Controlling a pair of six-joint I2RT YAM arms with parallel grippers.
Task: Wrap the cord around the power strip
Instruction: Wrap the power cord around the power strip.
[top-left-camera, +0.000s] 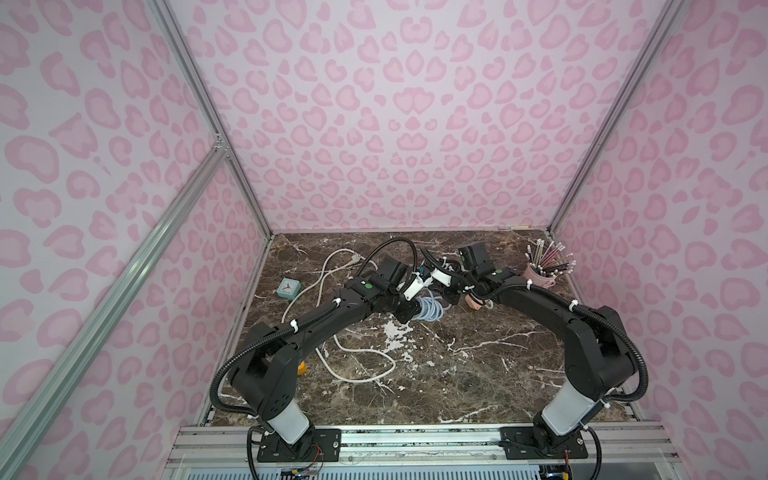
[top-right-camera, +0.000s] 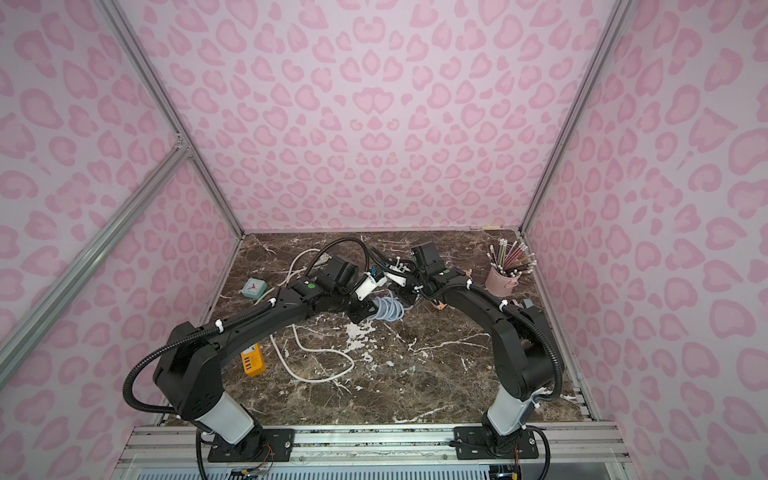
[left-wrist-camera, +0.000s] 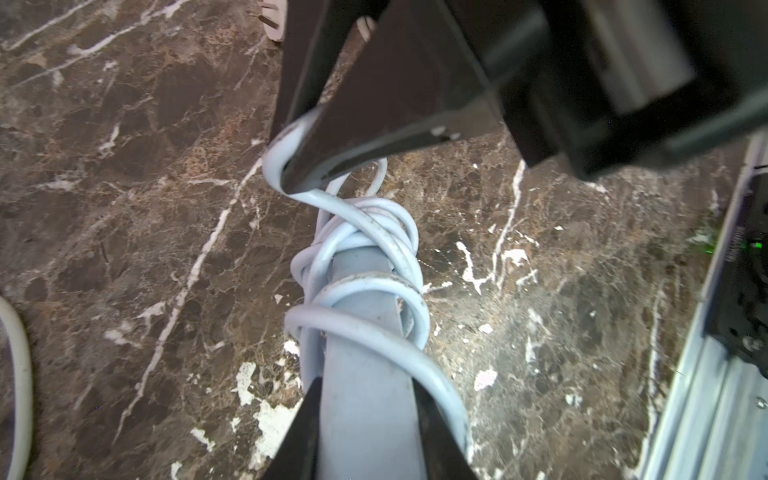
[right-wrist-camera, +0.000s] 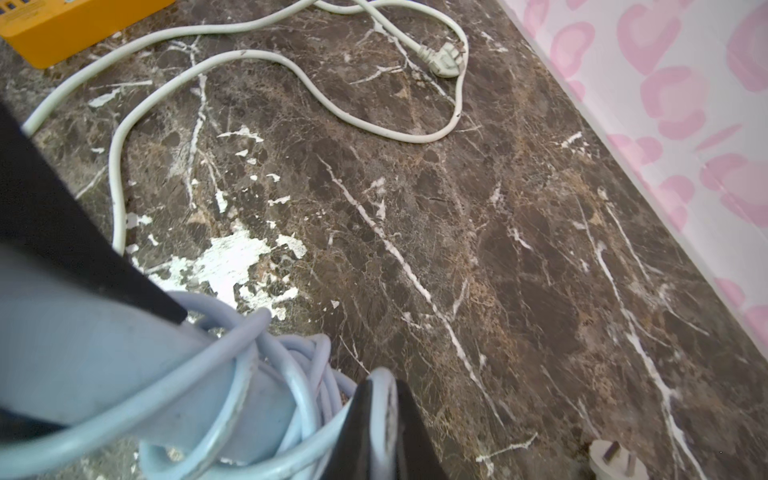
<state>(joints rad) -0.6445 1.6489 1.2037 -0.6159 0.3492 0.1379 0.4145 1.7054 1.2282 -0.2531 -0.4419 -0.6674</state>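
A pale blue power strip (left-wrist-camera: 365, 419) is held off the marble table by one end, with my left gripper (left-wrist-camera: 368, 386) shut across its width. Its pale blue cord (left-wrist-camera: 374, 291) is wound round the strip in several loose, overlapping turns. My right gripper (right-wrist-camera: 380, 384) is shut on a stretch of the cord (right-wrist-camera: 249, 395) just past the strip's (right-wrist-camera: 83, 328) free end. In both top views the wrapped bundle (top-left-camera: 430, 309) (top-right-camera: 388, 309) hangs mid-table between the left gripper (top-left-camera: 409, 311) and the right gripper (top-left-camera: 449, 297).
A yellow power strip (top-right-camera: 253, 359) lies at the left under my left arm, its white cord (top-left-camera: 365, 374) looping over the table to a white plug (right-wrist-camera: 444, 62). A teal clock (top-left-camera: 286, 287) sits far left, a pink pencil cup (top-left-camera: 540, 276) far right. A pale plug (right-wrist-camera: 615, 457) lies near my right gripper.
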